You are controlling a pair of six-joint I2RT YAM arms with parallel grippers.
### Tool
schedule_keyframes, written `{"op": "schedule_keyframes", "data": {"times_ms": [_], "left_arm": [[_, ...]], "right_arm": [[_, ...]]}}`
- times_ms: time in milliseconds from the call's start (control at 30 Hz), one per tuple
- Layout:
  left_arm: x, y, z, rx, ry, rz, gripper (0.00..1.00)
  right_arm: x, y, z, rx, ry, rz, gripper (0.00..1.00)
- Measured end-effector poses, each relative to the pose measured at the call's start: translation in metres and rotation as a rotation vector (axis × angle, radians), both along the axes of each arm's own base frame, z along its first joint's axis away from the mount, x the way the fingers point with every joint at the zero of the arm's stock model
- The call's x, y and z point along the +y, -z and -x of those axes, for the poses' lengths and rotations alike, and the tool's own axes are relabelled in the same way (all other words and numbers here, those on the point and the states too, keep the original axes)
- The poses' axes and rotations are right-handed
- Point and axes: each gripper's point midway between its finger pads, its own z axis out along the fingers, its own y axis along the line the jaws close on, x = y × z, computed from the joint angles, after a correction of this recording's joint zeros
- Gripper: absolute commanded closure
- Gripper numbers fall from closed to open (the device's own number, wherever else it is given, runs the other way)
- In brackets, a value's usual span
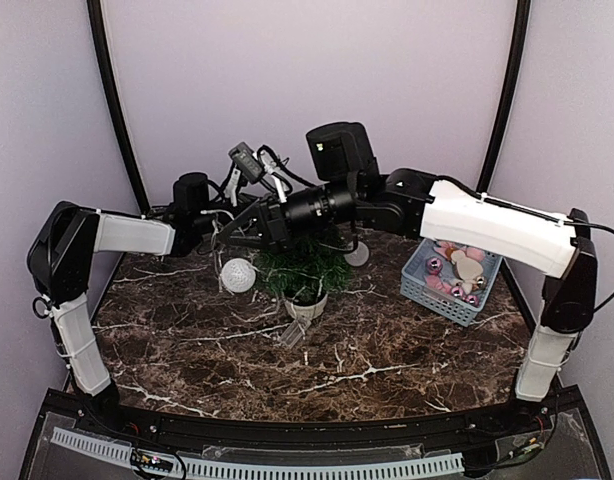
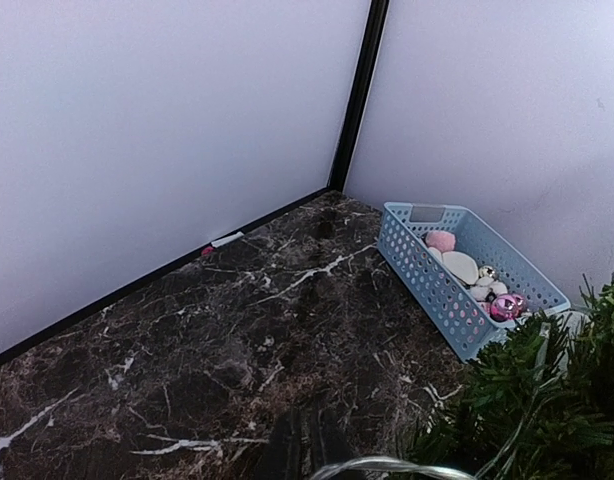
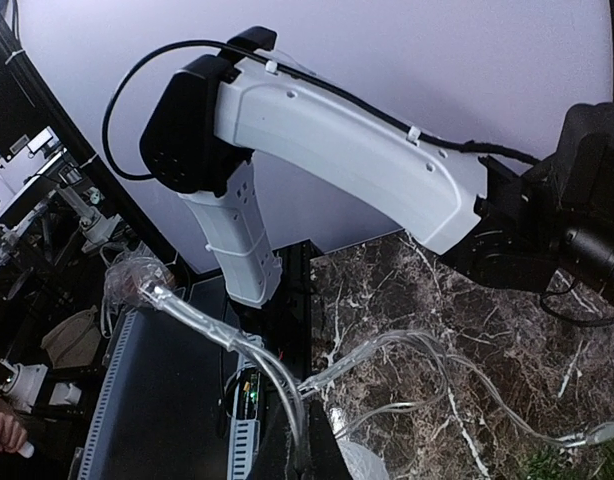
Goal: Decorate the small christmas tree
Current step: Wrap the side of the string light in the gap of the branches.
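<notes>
The small christmas tree [image 1: 305, 268] stands upright in its pale pot [image 1: 307, 306] near the middle of the dark marble table [image 1: 187, 345]. At 3 o'clock from it sits the blue basket [image 1: 433, 292] holding pink and white ornaments [image 1: 457, 268]. At 9 o'clock, just beside the branches, lies a white ball [image 1: 238, 274]. At 6 o'clock, a clear bit of plastic [image 1: 293, 334] lies close to the pot.

Both arms meet over the tree at its 12 o'clock side (a crowd of black wrists there). The right gripper [image 3: 303, 462] is clenched on a clear wire string [image 3: 227, 335] that loops across its view. The left gripper [image 2: 303, 448] has its fingers slightly apart. A clear loop of wire lies at their 4 o'clock, but I cannot tell whether it is pinched.
</notes>
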Motion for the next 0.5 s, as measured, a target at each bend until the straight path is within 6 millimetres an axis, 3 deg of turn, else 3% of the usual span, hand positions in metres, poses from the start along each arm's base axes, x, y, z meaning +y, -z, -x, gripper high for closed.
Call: {"op": "schedule_keyframes", "data": {"times_ms": [133, 367, 500], "left_arm": [[0.011, -0.003, 0.001, -0.011, -0.023, 0.004, 0.85], [0.015, 0.002, 0.006, -0.006, -0.020, 0.002, 0.69], [0.017, 0.006, 0.015, 0.009, -0.011, 0.000, 0.67]], "right_arm": [[0.008, 0.013, 0.002, 0.026, -0.008, 0.030, 1.00], [0.008, 0.008, 0.004, 0.033, -0.017, 0.026, 1.00], [0.006, 0.011, 0.007, 0.046, -0.031, 0.043, 1.00]]}}
